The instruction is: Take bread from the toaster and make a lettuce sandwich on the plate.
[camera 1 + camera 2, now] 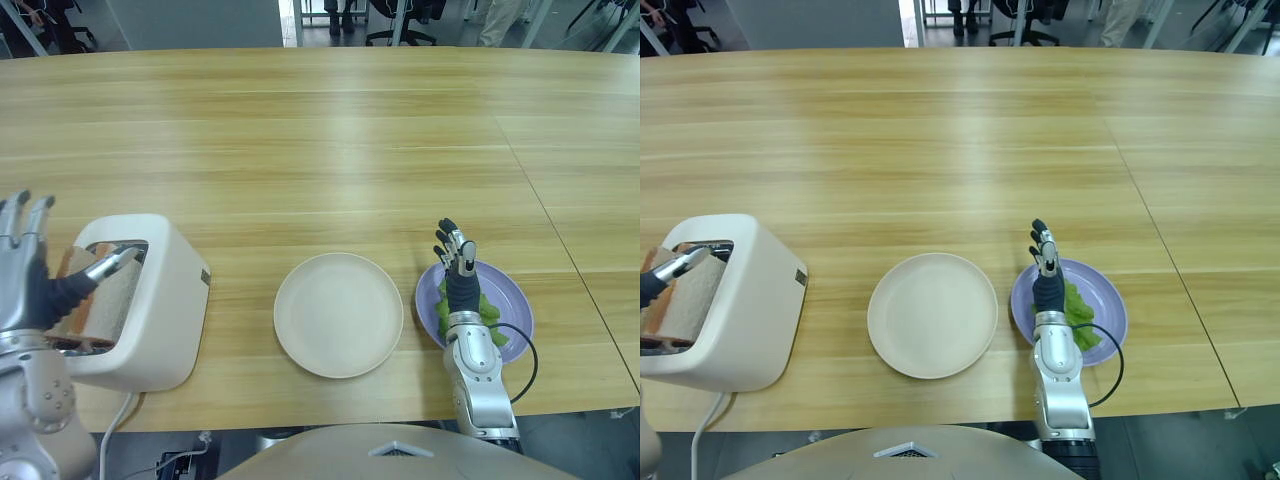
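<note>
- Standing by the table's near edge toward its left corner, a white toaster point(165, 300) with its slot facing up; its pale cord point(118, 420) drops over the near edge.
- Bread point(105, 305): two brown slices, risen out of the toaster's slot and tilted, not on either plate.
- Left hand point(35, 285): at the toaster's left side, near the table's left edge. The thumb is laid across one slice's broad face, not gripping it, while the other fingers point straight ahead, just beside the slice's left edge.
- Right hand point(462, 285): at the near edge, right of centre, over the left part of the purple plate. The fingers are straight and close together, pointing toward the far edge and holding nothing. A black cable point(525, 365) loops from the wrist over the plate's near rim.
- Purple plate point(512, 298): near the near edge, toward the right corner, just beside the cream plate without touching it.
- Lettuce point(490, 315): green leaves on the purple plate, partly under the right hand. The hand is not touching the leaves.
- Cream plate point(338, 315): round and bare, at the middle of the near edge, between toaster and purple plate.
- Table point(330, 140): pale wood, with a seam running near to far on the right side.
- Chair bases point(400, 35): on the floor beyond the far edge.
</note>
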